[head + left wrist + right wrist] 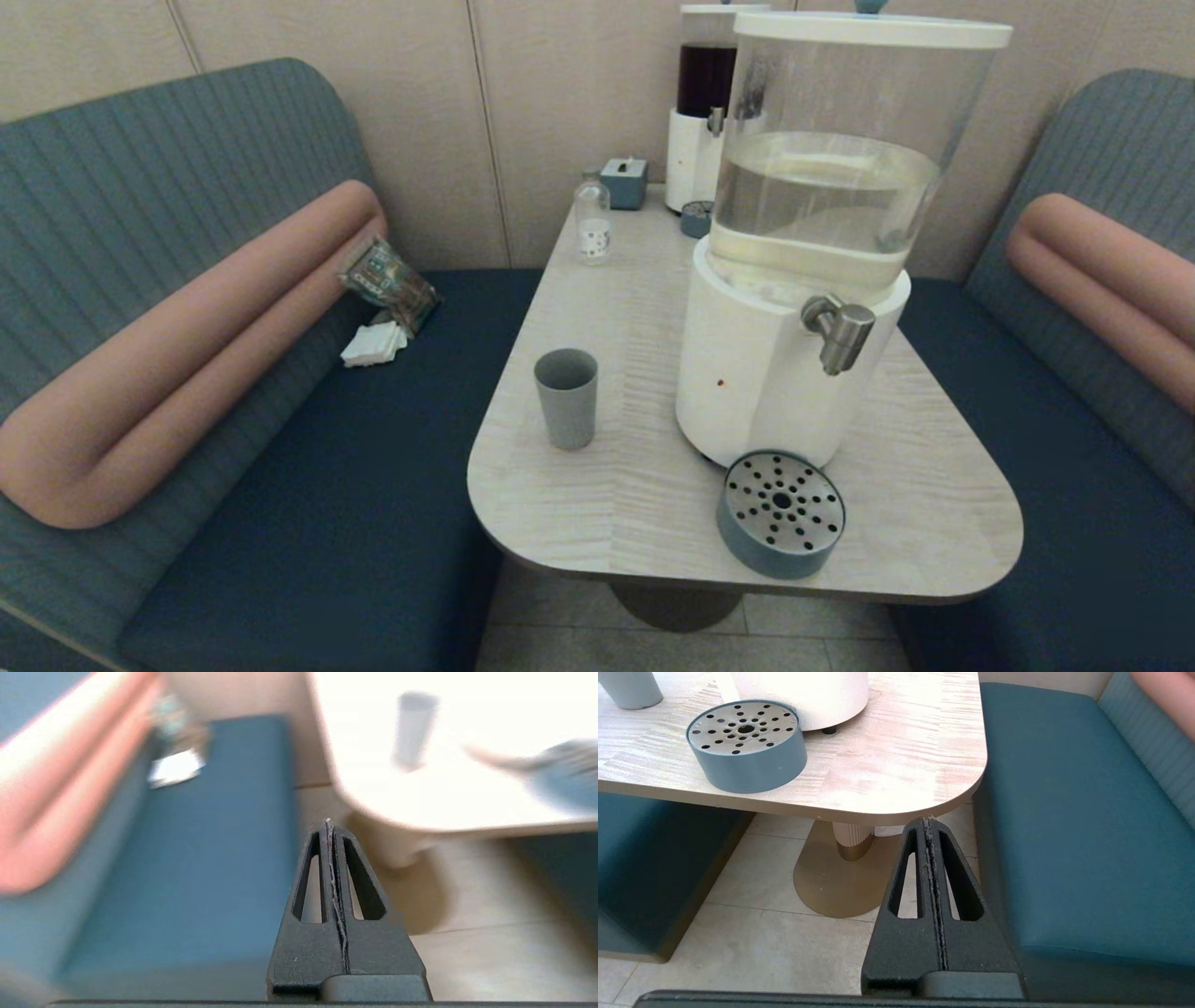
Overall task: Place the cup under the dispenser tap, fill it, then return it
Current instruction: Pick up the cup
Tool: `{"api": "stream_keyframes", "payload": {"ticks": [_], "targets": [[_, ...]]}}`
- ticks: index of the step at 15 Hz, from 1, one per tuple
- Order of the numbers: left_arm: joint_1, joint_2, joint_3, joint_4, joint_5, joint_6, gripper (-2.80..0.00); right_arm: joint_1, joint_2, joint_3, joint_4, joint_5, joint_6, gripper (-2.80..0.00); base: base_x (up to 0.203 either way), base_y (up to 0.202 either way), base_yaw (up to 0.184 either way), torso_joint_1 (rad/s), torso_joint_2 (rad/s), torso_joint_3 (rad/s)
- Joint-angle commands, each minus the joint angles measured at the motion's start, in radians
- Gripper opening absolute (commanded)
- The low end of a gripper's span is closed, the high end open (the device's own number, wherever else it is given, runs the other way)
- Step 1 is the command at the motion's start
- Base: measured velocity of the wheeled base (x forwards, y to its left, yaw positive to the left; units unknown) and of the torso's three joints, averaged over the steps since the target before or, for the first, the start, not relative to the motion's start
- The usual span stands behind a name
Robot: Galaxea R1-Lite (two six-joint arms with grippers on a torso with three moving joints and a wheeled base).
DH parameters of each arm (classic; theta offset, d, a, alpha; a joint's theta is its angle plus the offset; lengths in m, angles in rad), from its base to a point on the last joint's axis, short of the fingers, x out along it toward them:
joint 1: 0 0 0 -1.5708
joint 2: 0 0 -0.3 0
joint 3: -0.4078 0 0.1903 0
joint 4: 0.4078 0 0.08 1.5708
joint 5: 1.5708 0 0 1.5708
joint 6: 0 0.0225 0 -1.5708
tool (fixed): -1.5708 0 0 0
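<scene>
The grey-blue cup (566, 398) stands upright and empty on the table's left side, apart from the big dispenser (794, 280). Its brushed-steel tap (842, 333) juts out above the table, with the round drip tray (780, 512) in front of the dispenser's base, a little to the left of the spot under the spout. Neither arm shows in the head view. My left gripper (328, 823) is shut and empty, low beside the table's near left corner, with the cup (413, 730) far ahead. My right gripper (928, 821) is shut and empty below the table's near right corner.
A clear bottle (592, 224), a small blue box (624, 182) and a narrow dispenser (702, 103) of dark liquid stand at the table's (915, 523) far end. Blue benches flank the table; a packet (387, 280) and napkins (373, 345) lie on the left bench.
</scene>
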Motion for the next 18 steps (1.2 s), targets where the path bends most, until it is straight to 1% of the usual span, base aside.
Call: {"api": "stream_keyframes", "payload": {"ticks": [1,2,3,4,5,6,7,9,10,12,13,16,18], "targets": [[-0.004,0.16,-0.14,0.011,-0.116,-0.055,-2.8,0.0,0.001,0.001,0.0,0.0,-0.001,-2.8,0.0,0.0,0.0,0.0,0.0,0.0],[-0.011,0.228,-0.176,-0.003,-0.164,-0.084,-2.8,0.0,0.001,0.001,0.0,-0.001,0.0,-2.8,0.0,0.0,0.0,0.0,0.0,0.0],[-0.02,0.305,-0.203,-0.043,-0.21,-0.106,-2.8,0.0,0.001,0.001,0.0,-0.001,0.0,-2.8,0.0,0.0,0.0,0.0,0.0,0.0],[-0.027,0.386,-0.215,-0.119,-0.251,-0.12,-2.8,0.0,0.001,0.001,0.0,0.0,-0.001,-2.8,0.0,0.0,0.0,0.0,0.0,0.0],[-0.032,0.463,-0.216,-0.22,-0.289,-0.127,-2.8,0.0,0.001,0.001,0.0,0.0,0.0,-2.8,0.0,0.0,0.0,0.0,0.0,0.0],[-0.035,0.543,-0.204,-0.358,-0.337,-0.132,-2.8,0.0,0.001,0.001,0.0,0.0,0.0,-2.8,0.0,0.0,0.0,0.0,0.0,0.0],[-0.036,0.619,-0.173,-0.503,-0.386,-0.133,-2.8,0.0,0.001,0.001,0.0,0.0,-0.001,-2.8,0.0,0.0,0.0,0.0,0.0,0.0],[-0.038,0.735,-0.068,-0.78,-0.452,-0.135,-2.8,0.0,0.001,0.001,0.0,-0.001,-0.001,-2.8,0.0,0.0,0.0,0.0,0.0,0.0],[-0.039,0.775,-0.034,-0.846,-0.469,-0.135,-2.8,0.0,0.001,0.001,0.0,0.0,-0.001,-2.8,0.0,0.0,0.0,0.0,0.0,0.0],[-0.04,0.798,0.017,-0.879,-0.498,-0.134,-2.8,0.0,0.001,0.001,0.0,-0.001,0.0,-2.8,0.0,0.0,0.0,0.0,0.0,0.0],[-0.04,0.806,0.03,-0.88,-0.531,-0.124,-2.8,0.0,0.001,0.001,0.0,-0.001,-0.001,-2.8,0.0,0.0,0.0,0.0,0.0,0.0],[-0.04,0.846,0.021,-0.904,-0.604,-0.048,-2.8,0.0,0.001,0.001,0.0,0.0,0.0,-2.8,0.0,0.0,0.0,0.0,0.0,0.0],[-0.04,0.888,0.002,-0.973,-0.628,-0.012,-2.8,0.0,0.001,0.001,0.0,0.0,-0.001,-2.8,0.0,0.0,0.0,0.0,0.0,0.0]]}}
